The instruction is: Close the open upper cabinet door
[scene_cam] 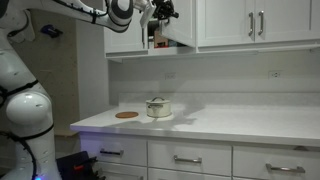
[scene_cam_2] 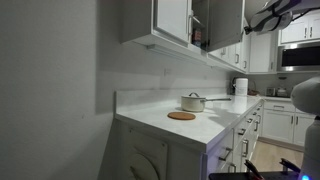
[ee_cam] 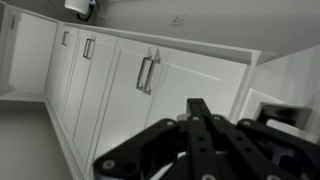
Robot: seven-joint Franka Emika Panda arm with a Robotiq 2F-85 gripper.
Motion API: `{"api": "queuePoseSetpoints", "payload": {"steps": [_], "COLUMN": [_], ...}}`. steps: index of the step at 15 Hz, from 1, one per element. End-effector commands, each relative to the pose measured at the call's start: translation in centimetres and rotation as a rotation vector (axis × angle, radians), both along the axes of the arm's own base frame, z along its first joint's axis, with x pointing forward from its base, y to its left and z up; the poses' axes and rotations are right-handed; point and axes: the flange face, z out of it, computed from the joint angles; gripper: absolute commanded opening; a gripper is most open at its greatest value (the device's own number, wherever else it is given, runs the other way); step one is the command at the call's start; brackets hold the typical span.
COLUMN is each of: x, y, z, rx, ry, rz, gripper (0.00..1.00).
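- We see the upper cabinet door [scene_cam: 180, 22] [scene_cam_2: 228, 22] high above the worktop [scene_cam: 240, 125], swung partway out from the wall.
- The open compartment beside it holds a reddish-brown item [scene_cam: 153, 36] we cannot identify.
- The gripper [scene_cam: 165, 10] [ee_cam: 198, 108] is up near the door's free edge; in the wrist view its fingers look pressed together on nothing.
- On the worktop a pale pot [scene_cam: 158, 107] [scene_cam_2: 192, 102] stands just beside a round brown mat [scene_cam: 126, 115]; its contents are hidden from us.
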Motion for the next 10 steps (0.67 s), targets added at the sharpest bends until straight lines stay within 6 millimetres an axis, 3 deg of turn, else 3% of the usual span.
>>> {"api": "queuePoseSetpoints", "payload": {"steps": [1,7,10], "x": [-0.6,-1.7,-1.6], "y": [-0.2,-1.6,-1.0], "z": [0.1,0.8,0.3], "rx": [0.007,0.069,0.114], "ry": [-0.02,-0.04,-0.001], "rz": [0.101,0.231,0.275], "gripper": [0.0,0.0,0.0]}}
